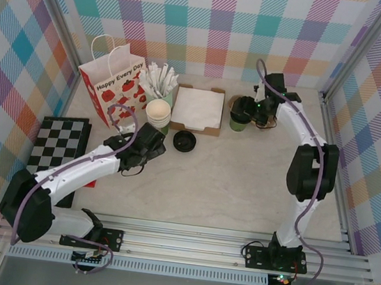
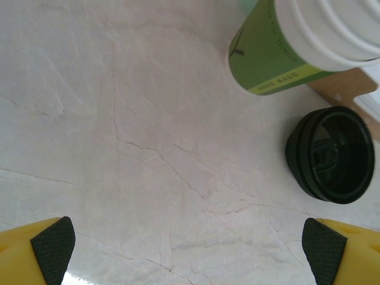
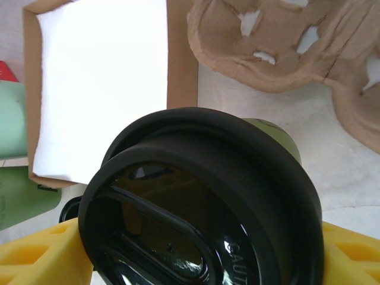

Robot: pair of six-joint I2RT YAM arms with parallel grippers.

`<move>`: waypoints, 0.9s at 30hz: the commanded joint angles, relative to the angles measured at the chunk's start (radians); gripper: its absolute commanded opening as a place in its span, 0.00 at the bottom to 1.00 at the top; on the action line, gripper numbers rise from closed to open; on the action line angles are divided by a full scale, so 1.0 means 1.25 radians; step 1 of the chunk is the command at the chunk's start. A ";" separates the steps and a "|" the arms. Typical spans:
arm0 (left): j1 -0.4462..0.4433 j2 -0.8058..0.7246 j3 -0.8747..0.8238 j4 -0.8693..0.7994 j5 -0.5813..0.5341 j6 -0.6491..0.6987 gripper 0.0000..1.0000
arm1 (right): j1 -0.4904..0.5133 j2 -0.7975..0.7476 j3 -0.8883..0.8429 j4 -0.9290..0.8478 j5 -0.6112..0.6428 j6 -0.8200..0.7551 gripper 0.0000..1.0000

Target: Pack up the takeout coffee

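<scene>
Left tool [image 2: 189,249] spread wide — held low, right tool [image 1: 253,111] outstretched, clamped

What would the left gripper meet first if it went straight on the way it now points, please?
Probably the bare tabletop: the open left gripper points down at it. The loose black lid and the cup stack lie off to the right.

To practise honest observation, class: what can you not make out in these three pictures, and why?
Right wrist view: the lid of the takeout coffee hides whether the right pincer touches it.
Left wrist view: the cup stack is cut off by the top edge.
</scene>
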 commanded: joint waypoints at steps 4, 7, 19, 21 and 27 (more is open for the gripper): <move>0.014 -0.069 -0.045 0.064 0.006 0.060 1.00 | 0.006 0.066 0.067 0.022 -0.039 0.053 0.74; 0.014 -0.084 -0.050 0.061 -0.001 0.063 1.00 | 0.009 0.091 0.087 0.023 -0.046 0.064 0.74; 0.014 -0.108 -0.054 0.117 0.045 0.118 1.00 | 0.026 0.187 0.202 -0.022 -0.020 0.095 0.80; 0.015 -0.108 -0.055 0.122 0.056 0.121 1.00 | 0.030 0.200 0.229 -0.044 -0.010 0.095 0.84; 0.015 -0.115 -0.058 0.112 0.049 0.111 1.00 | 0.029 0.179 0.264 -0.081 0.020 0.084 1.00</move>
